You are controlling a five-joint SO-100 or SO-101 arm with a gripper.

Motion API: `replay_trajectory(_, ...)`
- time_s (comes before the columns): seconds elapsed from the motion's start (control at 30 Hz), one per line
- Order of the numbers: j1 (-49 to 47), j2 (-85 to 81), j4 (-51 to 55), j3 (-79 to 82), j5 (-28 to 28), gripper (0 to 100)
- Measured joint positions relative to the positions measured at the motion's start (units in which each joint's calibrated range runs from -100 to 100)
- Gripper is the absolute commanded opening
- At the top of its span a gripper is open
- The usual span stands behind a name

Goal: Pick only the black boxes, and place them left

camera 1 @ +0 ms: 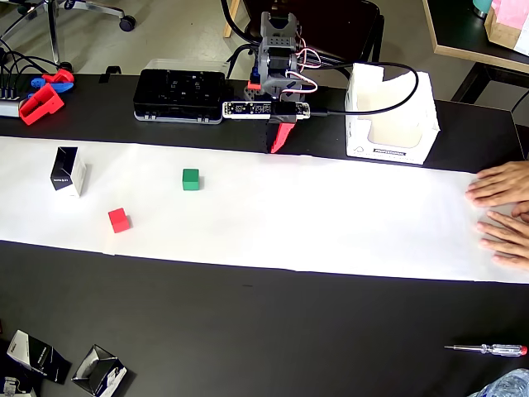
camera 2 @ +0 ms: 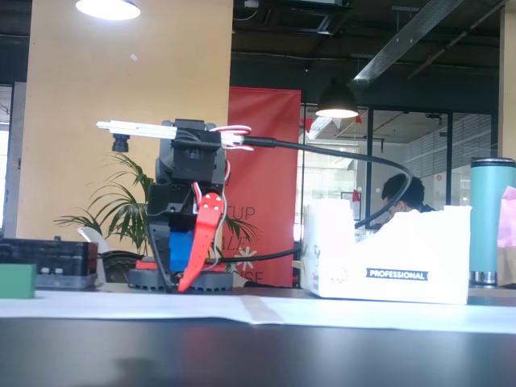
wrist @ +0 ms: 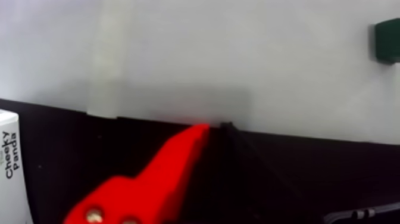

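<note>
One black box [camera 1: 66,171] with a white side panel stands upright on the white paper [camera 1: 331,223], far left in the overhead view. Two more black boxes [camera 1: 37,356] [camera 1: 99,372] lie on the dark table at the bottom left corner. My gripper [camera 1: 278,149] is folded back at the arm's base, at the paper's far edge, well right of the standing box. Its red finger [wrist: 172,173] meets the black one at the tip with nothing between, so the gripper [wrist: 215,125] is shut and empty. The fixed view shows the gripper [camera 2: 184,286] pointing down at the table.
A green cube [camera 1: 191,179] [wrist: 388,40] [camera 2: 16,280] and a red cube [camera 1: 119,219] sit on the paper. A flat black device case [camera 1: 180,93] and a white carton [camera 1: 388,116] [camera 2: 387,258] flank the arm. Two human hands [camera 1: 504,211] rest at the right edge; a screwdriver [camera 1: 488,349] lies lower right.
</note>
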Motion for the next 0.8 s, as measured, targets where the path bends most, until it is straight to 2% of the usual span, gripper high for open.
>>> replay_trajectory(0.53,0.00,0.00,0.00,0.00,0.00,0)
replay_trajectory(0.67,0.00,0.00,0.00,0.00,0.00,16)
replay_trajectory(0.8,0.18,0.00,0.08,-1.24,0.00,22)
